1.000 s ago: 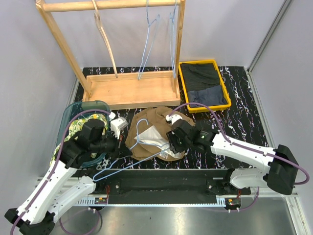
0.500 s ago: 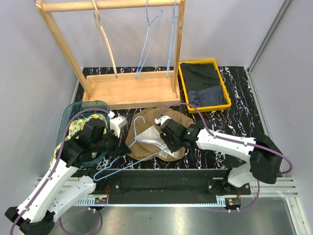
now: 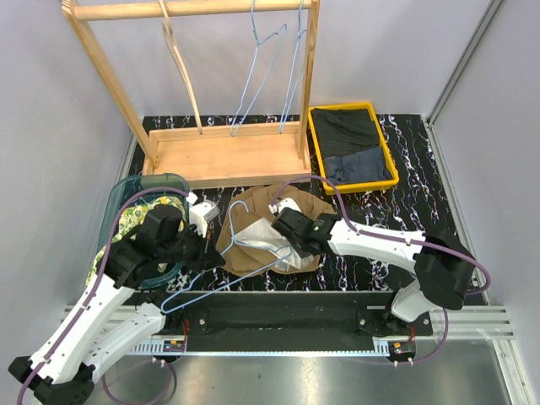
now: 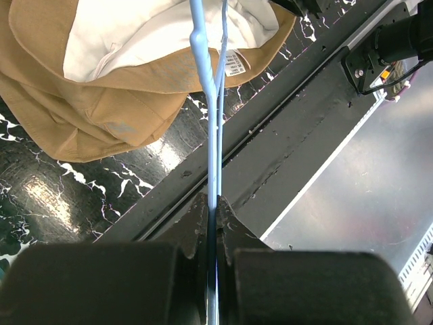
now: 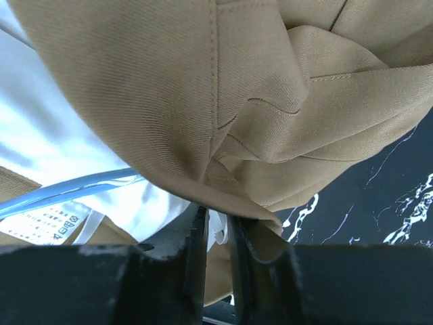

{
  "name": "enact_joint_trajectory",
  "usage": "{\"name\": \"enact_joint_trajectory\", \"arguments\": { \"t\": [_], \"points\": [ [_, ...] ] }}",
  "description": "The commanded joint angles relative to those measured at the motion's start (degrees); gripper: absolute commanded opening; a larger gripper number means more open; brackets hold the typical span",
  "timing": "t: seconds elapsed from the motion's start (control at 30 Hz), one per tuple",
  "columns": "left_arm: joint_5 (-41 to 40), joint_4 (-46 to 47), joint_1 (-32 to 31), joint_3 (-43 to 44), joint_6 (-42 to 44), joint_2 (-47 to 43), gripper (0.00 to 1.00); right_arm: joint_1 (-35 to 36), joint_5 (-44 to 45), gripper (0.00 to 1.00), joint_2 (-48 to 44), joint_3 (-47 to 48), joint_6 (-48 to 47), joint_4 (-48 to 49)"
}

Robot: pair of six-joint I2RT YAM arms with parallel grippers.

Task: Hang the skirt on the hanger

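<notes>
A tan skirt [image 3: 240, 257] with white lining lies crumpled on the black marbled table [image 3: 405, 211], near the front edge. Across it lies a light blue wire hanger [image 3: 234, 221], its hook pointing toward the rack. My left gripper [image 3: 207, 253] is shut on the hanger's wire [image 4: 215, 149] at the skirt's left side; the wire runs straight out between the fingertips [image 4: 196, 217]. My right gripper [image 3: 291, 245] sits at the skirt's right part. Its jaws stand close together, with the skirt's [image 5: 169, 88] hem and a bit of white lining pinched between them [image 5: 218, 220].
A wooden rack [image 3: 228, 156] stands at the back with a wooden hanger [image 3: 181, 59] and blue wire hangers [image 3: 261, 76] on its bar. A yellow bin [image 3: 314, 143] of dark clothes is at the back right, a teal basket [image 3: 126, 190] at the left.
My right gripper has moved lower over the skirt and its jaws have narrowed onto the fabric. The wire hangers on the rack have swung. The left arm has stayed put.
</notes>
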Motion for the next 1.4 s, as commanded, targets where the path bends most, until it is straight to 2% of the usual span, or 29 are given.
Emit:
{"name": "enact_joint_trajectory", "arguments": {
  "t": [0.0, 0.17, 0.7, 1.13, 1.37],
  "points": [
    [0.8, 1.47, -0.11, 1.26, 0.62, -0.23, 0.0, 0.39, 1.56, 0.21, 0.59, 1.62, -0.66, -0.4],
    [4.57, 3.05, -0.2, 0.21, 0.71, -0.4, 0.0, 0.39, -1.09, 0.0, -1.52, 1.26, -0.4, 0.21],
    [7.57, 6.48, -0.2, -0.85, 0.45, -0.49, 0.0, 0.39, -3.98, 0.0, -11.89, -0.14, 2.15, -0.22],
    [8.27, 8.15, -0.2, 0.99, -1.31, -3.3, 0.0, 0.39, -4.43, 0.0, -13.91, -1.98, 3.91, -0.23],
    [10.29, 12.8, -0.2, -2.16, -4.03, -1.9, 0.0, 0.39, -3.9, 0.0, -16.72, -2.69, 5.22, 0.13]
  ]
}}
